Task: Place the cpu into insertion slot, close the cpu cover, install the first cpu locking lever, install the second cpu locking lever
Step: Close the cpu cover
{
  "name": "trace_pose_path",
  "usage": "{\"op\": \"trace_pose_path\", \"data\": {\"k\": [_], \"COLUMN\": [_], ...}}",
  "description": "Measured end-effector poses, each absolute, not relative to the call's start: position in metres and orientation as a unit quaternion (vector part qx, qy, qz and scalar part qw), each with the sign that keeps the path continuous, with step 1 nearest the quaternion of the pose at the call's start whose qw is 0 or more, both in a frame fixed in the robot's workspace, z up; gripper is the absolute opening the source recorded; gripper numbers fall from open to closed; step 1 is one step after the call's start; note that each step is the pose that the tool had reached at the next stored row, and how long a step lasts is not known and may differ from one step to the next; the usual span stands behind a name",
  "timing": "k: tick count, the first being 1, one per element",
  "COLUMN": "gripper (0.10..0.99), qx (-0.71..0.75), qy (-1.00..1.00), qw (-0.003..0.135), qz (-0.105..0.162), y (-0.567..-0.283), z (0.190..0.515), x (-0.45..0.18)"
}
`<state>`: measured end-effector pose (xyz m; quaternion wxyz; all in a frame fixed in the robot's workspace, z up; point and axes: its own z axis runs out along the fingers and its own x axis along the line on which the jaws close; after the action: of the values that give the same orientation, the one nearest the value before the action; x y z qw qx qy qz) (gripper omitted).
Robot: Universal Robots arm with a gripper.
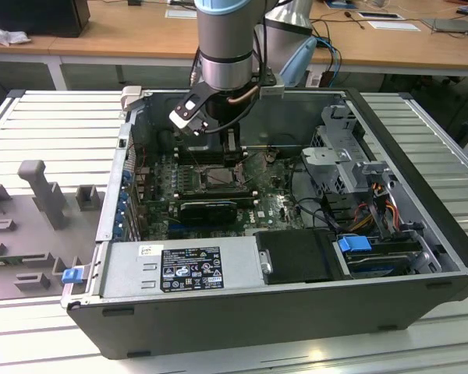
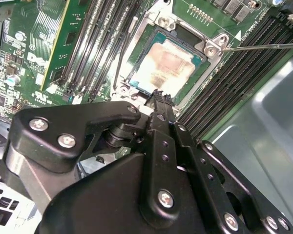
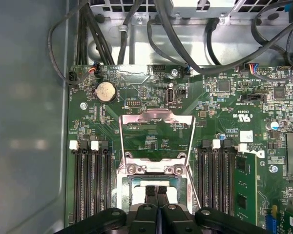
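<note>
Gripper with both fingers pressed together, nothing clamped between them. Hangs with its tips right over the far side of the socket; touching or not, cannot tell. Chip seated flat inside the socket, pale metal top bare. Cover swung open off the chip, hinged at the far side of the socket, green board showing through its window. Thin wire lever sticking out loose from one socket corner. Memory slots flanking the socket on both sides. Beyond the socket, past the cover, a coin battery, then black cables and the grey case wall.
</note>
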<state>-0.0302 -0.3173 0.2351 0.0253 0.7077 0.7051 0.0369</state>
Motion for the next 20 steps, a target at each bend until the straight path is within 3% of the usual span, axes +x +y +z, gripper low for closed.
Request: {"op": "trace_pose_path", "data": {"k": [20], "gripper": [0.106], "qx": [0.708], "qy": [0.705], "qw": [0.023], "qz": [0.035], "y": [-0.318], "z": [0.255], "x": [-0.008]}}
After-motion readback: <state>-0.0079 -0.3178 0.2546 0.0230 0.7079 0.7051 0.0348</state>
